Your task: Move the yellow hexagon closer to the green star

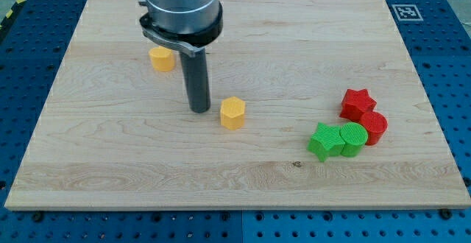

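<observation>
The yellow hexagon [232, 113] lies near the middle of the wooden board. The green star [324, 141] lies to its right and a little lower, touching a green cylinder [353, 139]. My tip [199, 110] rests on the board just left of the yellow hexagon, with a small gap between them. The rod rises from the tip to the arm's grey body at the view's top.
A second yellow block [162, 59] lies at the upper left, partly behind the arm's body. A red star [358, 103] and a red cylinder [374, 127] sit just above and right of the green pair. The wooden board [110, 162] is bordered by a blue perforated table.
</observation>
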Controlling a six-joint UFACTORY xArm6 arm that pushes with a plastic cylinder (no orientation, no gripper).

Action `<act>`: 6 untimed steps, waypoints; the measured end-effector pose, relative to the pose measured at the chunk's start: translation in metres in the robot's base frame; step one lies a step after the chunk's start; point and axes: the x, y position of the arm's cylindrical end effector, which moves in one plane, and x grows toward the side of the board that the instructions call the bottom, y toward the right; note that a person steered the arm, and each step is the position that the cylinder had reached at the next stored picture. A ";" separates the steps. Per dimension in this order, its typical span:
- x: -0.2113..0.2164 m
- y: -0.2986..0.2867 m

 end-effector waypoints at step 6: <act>0.054 0.090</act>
